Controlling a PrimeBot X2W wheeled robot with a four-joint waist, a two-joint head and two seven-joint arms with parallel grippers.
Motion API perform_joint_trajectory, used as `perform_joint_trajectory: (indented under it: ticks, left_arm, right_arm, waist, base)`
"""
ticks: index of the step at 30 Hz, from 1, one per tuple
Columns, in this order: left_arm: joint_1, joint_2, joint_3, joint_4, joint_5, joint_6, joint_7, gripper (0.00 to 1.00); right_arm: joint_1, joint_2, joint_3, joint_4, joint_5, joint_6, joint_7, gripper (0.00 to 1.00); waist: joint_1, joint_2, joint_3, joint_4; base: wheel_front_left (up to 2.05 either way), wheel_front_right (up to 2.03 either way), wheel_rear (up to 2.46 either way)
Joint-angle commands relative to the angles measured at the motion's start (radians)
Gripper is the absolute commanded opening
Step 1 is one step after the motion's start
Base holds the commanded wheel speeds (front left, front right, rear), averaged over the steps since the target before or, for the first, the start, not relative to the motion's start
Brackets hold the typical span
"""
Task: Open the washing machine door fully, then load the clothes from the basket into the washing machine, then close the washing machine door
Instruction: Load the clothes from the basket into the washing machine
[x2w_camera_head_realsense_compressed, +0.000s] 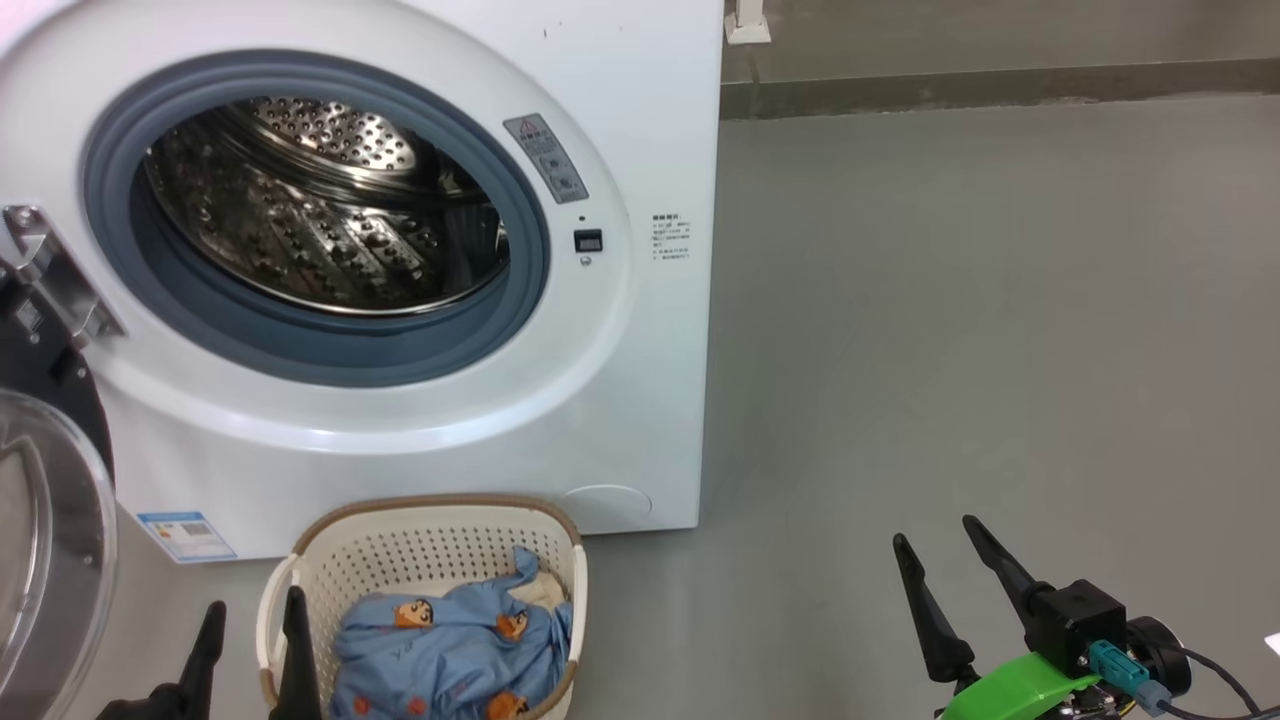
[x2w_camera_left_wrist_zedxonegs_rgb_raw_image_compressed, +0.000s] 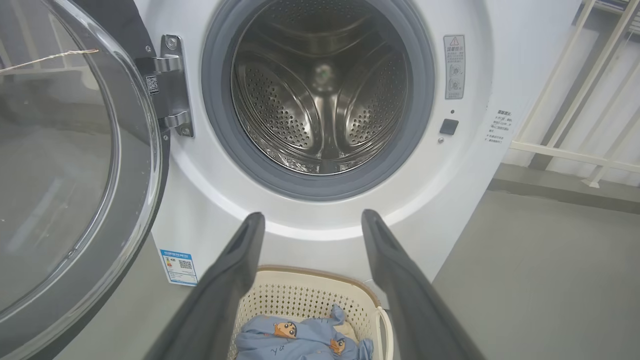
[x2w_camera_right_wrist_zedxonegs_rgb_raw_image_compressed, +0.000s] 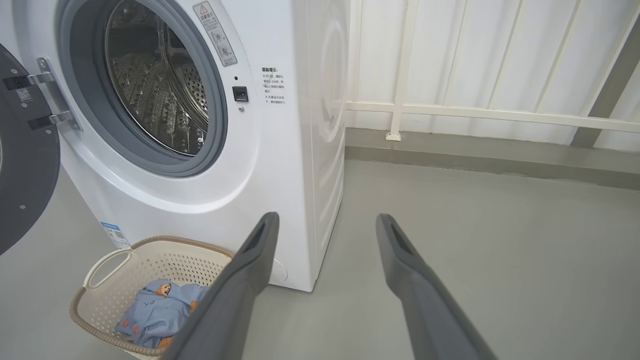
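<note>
My left tool (x2w_camera_left_wrist_zedxonegs_rgb_raw_image_compressed: 314, 215) is right up front, fingers spread as wide as they go and holding nothing. It hangs over the basket (x2w_camera_head_realsense_compressed: 430, 503), pointing at the washer (x2w_camera_head_realsense_compressed: 650, 100) just below its mouth. From the head view one left finger crosses the basket's near-left handle; I can't tell whether it touches.

My right tool (x2w_camera_head_realsense_compressed: 935, 530) is just as wide open and just as empty, out over the grey floor (x2w_camera_head_realsense_compressed: 950, 300), well apart from the basket and off the washer's right corner.

The basket sits on the floor close against the washer's front. The clothes (x2w_camera_head_realsense_compressed: 450, 640) are bunched in its near half, blue with little cartoon faces and a bit of cream showing behind.

The door (x2w_camera_left_wrist_zedxonegs_rgb_raw_image_compressed: 60, 150) is swung out to my left on its hinge (x2w_camera_left_wrist_zedxonegs_rgb_raw_image_compressed: 172, 85), with its glass bowl beside my left tool. The grey seal (x2w_camera_left_wrist_zedxonegs_rgb_raw_image_compressed: 422, 100) rings the shiny drum (x2w_camera_left_wrist_zedxonegs_rgb_raw_image_compressed: 320, 100).

For room to move, the door's rim crowds my left side. On my right the floor runs wide to a white railing (x2w_camera_right_wrist_zedxonegs_rgb_raw_image_compressed: 475, 112) and a low kerb.
</note>
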Motion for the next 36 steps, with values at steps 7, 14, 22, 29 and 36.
perform_joint_trajectory:
  ticks: [7,14,22,29,36]
  left_arm:
    - [-0.037,0.009,0.032,-0.018,0.014,-0.003,-0.006,1.00]
    - [-0.040,0.009,0.031,-0.014,0.015,-0.007,-0.006,1.00]
    - [-0.042,0.009,0.028,-0.006,0.014,-0.008,-0.006,1.00]
    - [-0.044,0.009,0.024,0.000,0.017,-0.008,-0.006,1.00]
    - [-0.043,0.009,0.021,0.001,0.019,-0.007,-0.006,1.00]
  right_arm:
    - [-0.017,0.000,0.026,-0.018,0.003,0.003,-0.012,1.00]
    - [-0.020,0.000,0.023,-0.016,0.004,0.003,-0.012,1.00]
    - [-0.020,0.000,0.022,-0.016,0.005,0.003,-0.012,1.00]
    - [-0.018,0.000,0.021,-0.017,0.005,0.003,-0.012,1.00]
    - [-0.017,0.000,0.021,-0.018,0.005,0.003,-0.012,1.00]
  waist:
    - [0.0000,0.0000,0.005,0.001]
    - [0.0000,0.0000,0.007,0.001]
    - [0.0000,0.0000,0.009,0.000]
    - [0.0000,0.0000,0.009,0.002]
    - [0.0000,0.0000,0.007,0.004]
  base:
    - [0.68,-0.68,0.00]
    - [0.02,-0.02,0.00]
    - [0.00,0.00,0.00]
    - [0.00,0.00,0.00]
    - [0.00,0.00,0.00]
